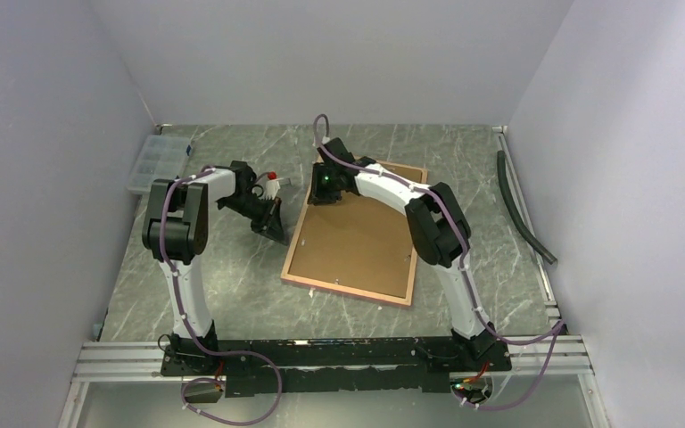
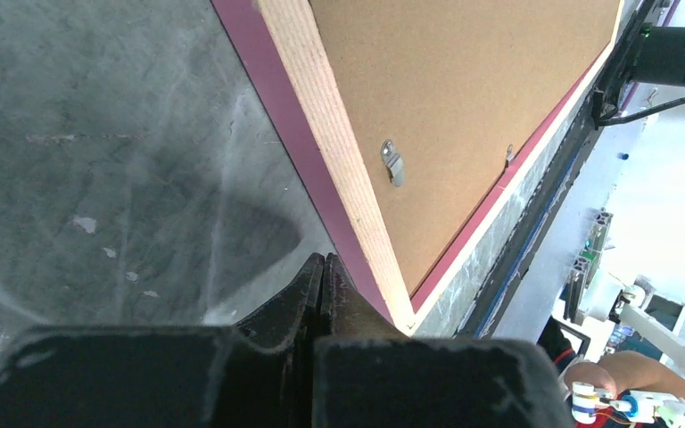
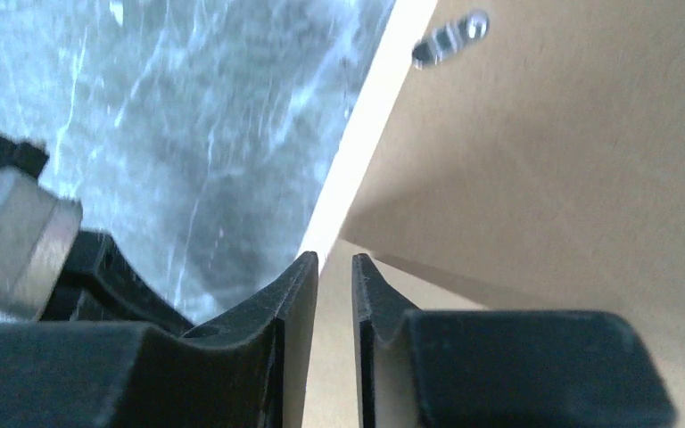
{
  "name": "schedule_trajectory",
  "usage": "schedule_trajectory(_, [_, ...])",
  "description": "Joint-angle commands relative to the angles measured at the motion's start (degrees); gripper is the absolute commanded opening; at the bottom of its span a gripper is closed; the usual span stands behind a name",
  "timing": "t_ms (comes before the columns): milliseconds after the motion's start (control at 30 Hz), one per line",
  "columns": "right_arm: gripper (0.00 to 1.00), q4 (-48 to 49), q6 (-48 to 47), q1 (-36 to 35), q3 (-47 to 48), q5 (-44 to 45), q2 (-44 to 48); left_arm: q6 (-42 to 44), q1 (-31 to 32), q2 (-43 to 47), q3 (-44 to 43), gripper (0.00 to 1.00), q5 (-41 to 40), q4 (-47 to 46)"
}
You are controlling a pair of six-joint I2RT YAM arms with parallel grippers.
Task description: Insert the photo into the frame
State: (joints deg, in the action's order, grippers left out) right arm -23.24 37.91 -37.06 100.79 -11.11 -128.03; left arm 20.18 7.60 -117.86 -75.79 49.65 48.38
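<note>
Tan frame (image 1: 296,248) corner hidden beneath right pincer (image 1: 322,197).

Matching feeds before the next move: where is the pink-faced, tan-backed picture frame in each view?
Top external: pink-faced, tan-backed frame, centre, back up.
Left wrist: its tan rail runs diagonally through centre.
Right wrist: its pale rail, top centre.
Shared landmark: flat brown backing board inside it.

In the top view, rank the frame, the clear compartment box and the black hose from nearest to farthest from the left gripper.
1. The frame, just right of the left gripper.
2. The clear compartment box, far-left corner.
3. The black hose, far right edge.
</note>
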Motion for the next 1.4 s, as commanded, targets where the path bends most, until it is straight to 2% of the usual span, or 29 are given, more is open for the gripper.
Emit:
schedule_trajectory(0, [0.23,-3.0,-3.9,-1.0,7.7,8.0,-3.0,-0.8,-0.5,3.2,-0.7,0.03,0.2,-0.6])
schedule_trajectory(167, [0.18,-4.4,-6.2,-2.1,10.9,10.8,-5.9,-1.1,-0.9,2.6,-0.7,0.03,0.5,-1.0])
schedule_trajectory(333, [0.13,-11.0,-8.5,-2.3,13.2,17.0,-9.0,-1.9,-0.9,2.9,-0.8,0.03,0.4,-1.8])
schedule_trajectory(700, [0.06,-12.9,-8.2,-2.3,1.0,22.6,-7.8,-5.2,-0.4,1.5,-6.9,0.03,0.2,-4.6])
schedule_trajectory(833, [0.04,-12.4,-7.3,-2.1,-2.5,21.1,-7.9,-6.1,0.7,0.5,-7.9,0.03,0.4,-5.4])
schedule_trajectory(1067, [0.04,-11.7,-6.4,-1.7,-4.7,19.7,-8.4,-7.1,1.9,0.3,-3.9,0.03,1.0,-7.6])
schedule_trajectory(1233, [0.06,-11.2,-5.8,-1.5,-4.6,16.1,-5.5,-7.1,2.4,0.8,-1.3,0.03,0.7,-8.5])
schedule_trajectory(1367, [0.12,-9.5,-4.9,-1.2,-3.8,11.5,-0.8,-6.9,2.6,1.0,-0.9,0.03,-0.1,-8.3])
